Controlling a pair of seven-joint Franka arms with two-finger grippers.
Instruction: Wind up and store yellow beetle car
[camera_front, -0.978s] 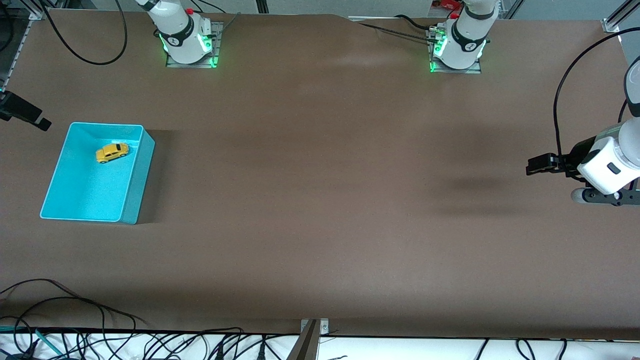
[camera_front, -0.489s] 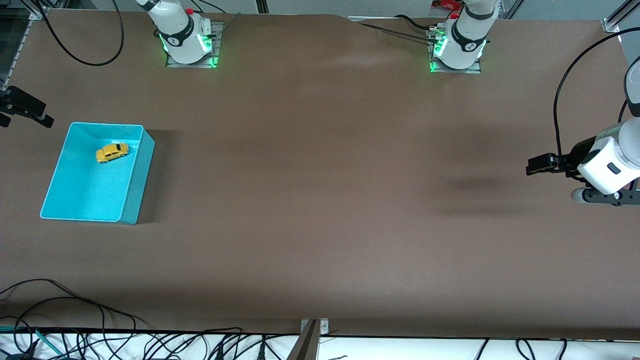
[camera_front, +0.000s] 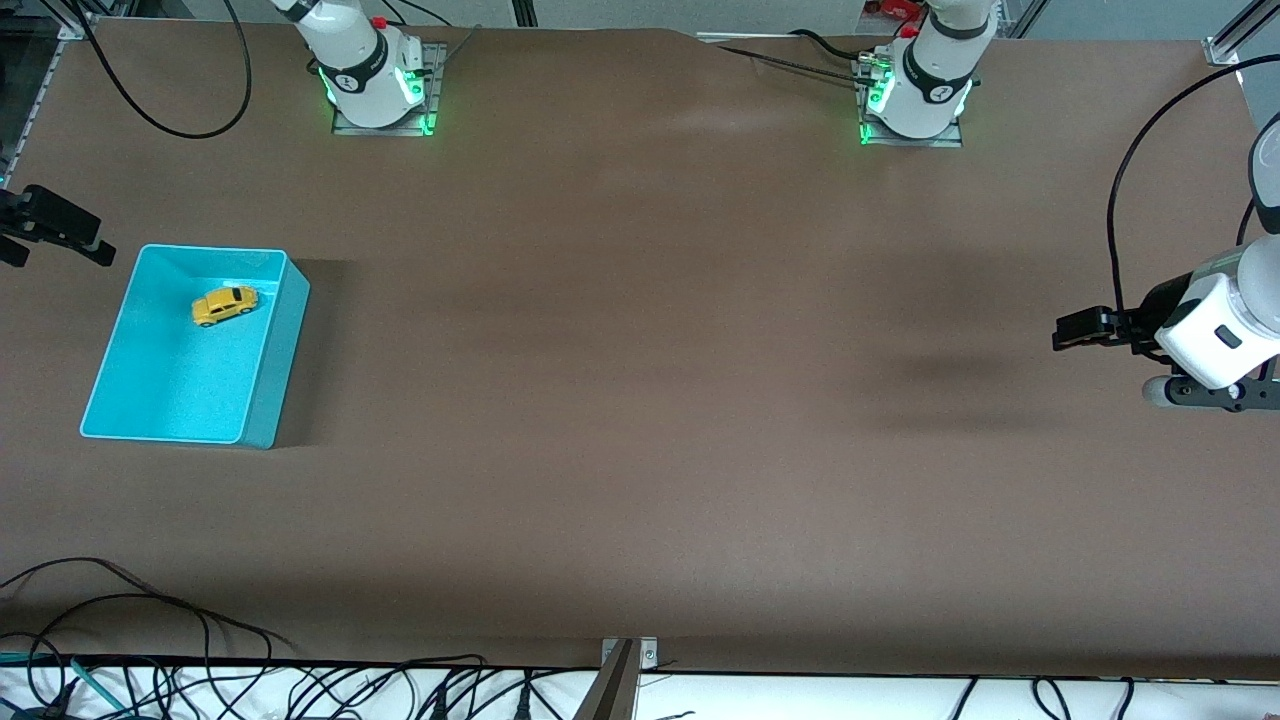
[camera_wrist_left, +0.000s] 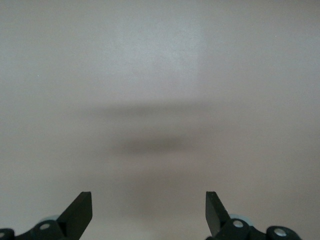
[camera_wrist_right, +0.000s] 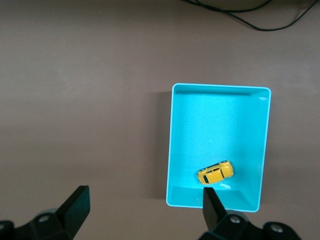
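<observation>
The front view is taken from high above, facing both robot bases, and the whole brown desk (camera_front: 640, 400) is covered from a distance. The left wrist view is aimed down past the spread tips of the left gripper (camera_wrist_left: 149, 212) at bare desk only, from fairly near. The right wrist view is aimed down from higher up past the right gripper (camera_wrist_right: 145, 207); the turquoise bin (camera_wrist_right: 180, 150) with the yellow beetle car (camera_wrist_right: 216, 172) is shared with the front view (camera_front: 275, 330) (camera_front: 224, 304).

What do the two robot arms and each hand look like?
Both arms are white with black bands and green lights at the bases. The left hand is black, below a white wrist trailing a black cable. The right hand is black too, with tapered fingers.
</observation>
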